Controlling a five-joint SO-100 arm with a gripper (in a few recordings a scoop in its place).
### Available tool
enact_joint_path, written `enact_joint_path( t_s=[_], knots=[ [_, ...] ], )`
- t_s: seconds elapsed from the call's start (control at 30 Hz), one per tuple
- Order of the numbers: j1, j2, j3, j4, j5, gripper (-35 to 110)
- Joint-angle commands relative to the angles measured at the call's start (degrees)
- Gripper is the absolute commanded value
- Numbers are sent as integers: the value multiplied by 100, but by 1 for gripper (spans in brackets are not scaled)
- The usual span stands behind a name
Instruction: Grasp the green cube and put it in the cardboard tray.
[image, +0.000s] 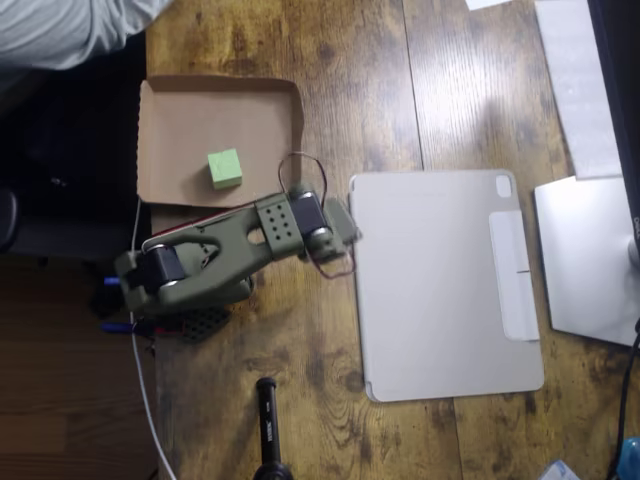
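Note:
The green cube (225, 168) lies inside the cardboard tray (180, 110), on the tray's flat bottom a little below its middle, resting flat. My olive-green arm is folded up just below the tray. Its gripper (340, 226) sits to the right of the tray's lower corner, at the left edge of the pale-grey tablet cover, well clear of the cube. Nothing shows between its fingers, and their gap is hidden from above.
A pale-grey tablet cover (450, 285) fills the table's middle right. A silver device (590, 255) and white paper (575, 80) lie at the right edge. A black stand (267, 420) rises at the bottom. A person's grey sleeve (70, 25) shows top left.

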Motion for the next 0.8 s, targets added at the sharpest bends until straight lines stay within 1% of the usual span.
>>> enact_joint_path(
  t_s=[0.0, 0.2, 0.3, 0.63, 0.77],
  knots=[
    [185, -501, -352, 316, 167, 1],
    [448, -2101, -791, 483, 343, 0],
    [571, -2628, -984, 589, 360, 0],
    [773, -2566, -1134, 773, 360, 0],
    [738, -2549, -1107, 721, 624, 0]
  ],
)
